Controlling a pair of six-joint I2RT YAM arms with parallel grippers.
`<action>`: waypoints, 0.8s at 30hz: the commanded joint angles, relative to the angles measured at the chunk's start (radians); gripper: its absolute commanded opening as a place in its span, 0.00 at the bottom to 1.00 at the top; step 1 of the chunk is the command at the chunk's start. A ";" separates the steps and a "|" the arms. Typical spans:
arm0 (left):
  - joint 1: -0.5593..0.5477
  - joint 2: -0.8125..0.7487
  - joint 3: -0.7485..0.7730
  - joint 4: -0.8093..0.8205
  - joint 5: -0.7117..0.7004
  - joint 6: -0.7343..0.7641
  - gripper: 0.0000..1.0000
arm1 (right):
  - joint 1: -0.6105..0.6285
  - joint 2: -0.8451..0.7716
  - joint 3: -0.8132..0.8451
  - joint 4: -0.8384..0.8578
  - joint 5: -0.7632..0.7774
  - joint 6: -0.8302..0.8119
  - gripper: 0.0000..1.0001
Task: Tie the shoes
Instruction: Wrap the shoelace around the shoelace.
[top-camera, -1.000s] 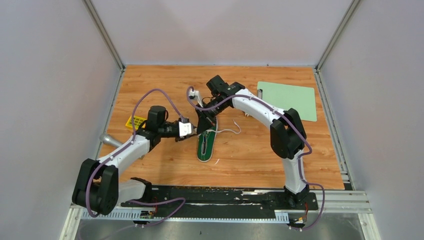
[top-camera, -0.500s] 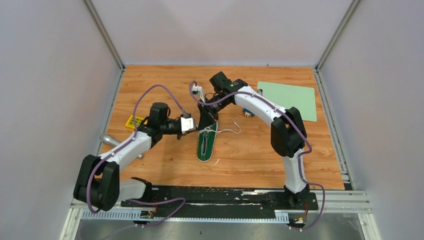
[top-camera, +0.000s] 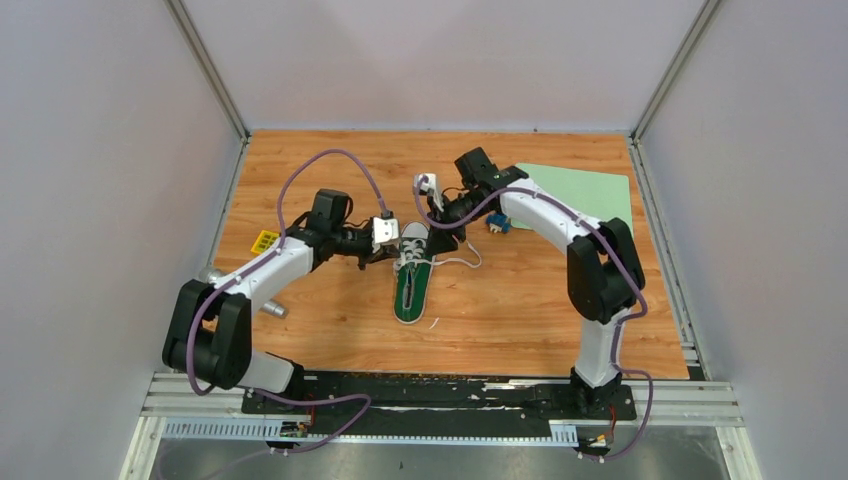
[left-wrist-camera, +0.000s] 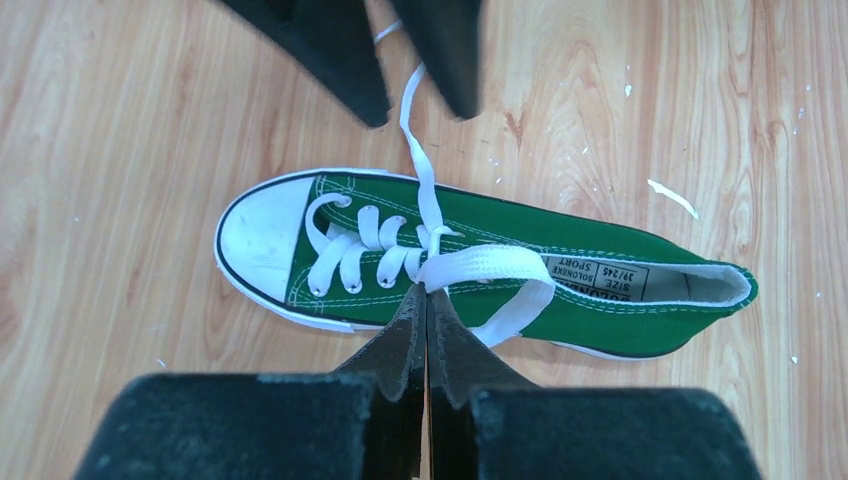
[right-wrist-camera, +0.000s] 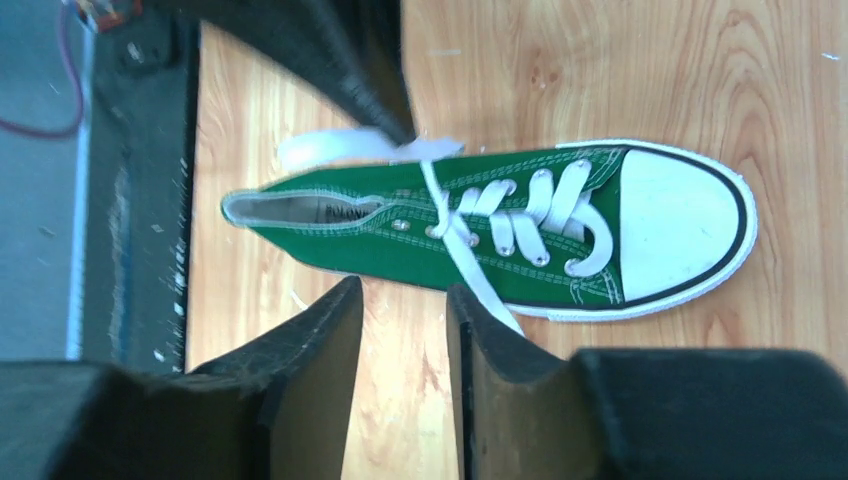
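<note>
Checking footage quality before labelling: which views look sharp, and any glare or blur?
Top external view: even light, no glare on the wooden table. Left wrist view: small green canvas sneaker sharp, left claw, shut on its white flat lace, slightly soft. Right wrist view: sneaker sharp, open right claw soft-edged.

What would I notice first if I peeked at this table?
A little green sneaker lies in the middle of the wooden table, its white toe cap pointing away from the arms' bases. The left gripper is shut on a white lace at one side of the shoe. The right gripper hovers open on the other side.
</note>
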 joint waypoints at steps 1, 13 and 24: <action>-0.005 0.039 0.078 -0.124 0.007 0.035 0.00 | 0.037 -0.190 -0.203 0.266 0.049 -0.273 0.41; -0.005 0.099 0.134 -0.108 -0.057 -0.152 0.00 | 0.123 -0.272 -0.378 0.613 0.133 -0.069 0.51; -0.005 0.115 0.147 -0.083 -0.096 -0.286 0.00 | 0.176 -0.277 -0.413 0.652 0.195 -0.021 0.53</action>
